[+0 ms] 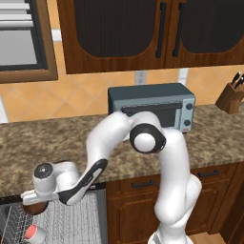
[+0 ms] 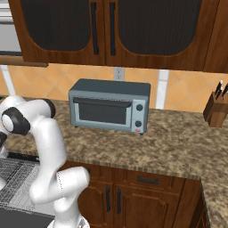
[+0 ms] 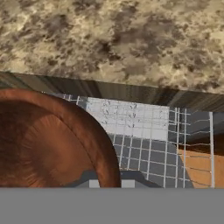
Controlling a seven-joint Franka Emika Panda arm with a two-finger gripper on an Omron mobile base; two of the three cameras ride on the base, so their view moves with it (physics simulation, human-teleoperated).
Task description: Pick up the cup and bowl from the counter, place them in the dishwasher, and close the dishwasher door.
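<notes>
My arm reaches down to the lower left, over the open dishwasher [image 1: 71,219]. My gripper [image 1: 29,198] is shut on the rim of the dark brown bowl [image 1: 35,207], which hangs just above the white wire rack [image 1: 66,224]. In the hand view the bowl [image 3: 43,140] fills the left side, close against my gripper [image 3: 111,181], with the rack [image 3: 144,144] beyond it. The white cup [image 1: 34,233] with its pink-red inside sits in the rack, below and in front of the bowl. The granite counter [image 1: 57,138] runs above the dishwasher.
A grey-blue toaster oven [image 1: 152,107] stands on the counter behind my arm. A knife block [image 1: 231,97] sits at the far right. Dark wood drawers [image 1: 138,205] flank the dishwasher on its right. Wall cabinets [image 1: 143,33] hang above.
</notes>
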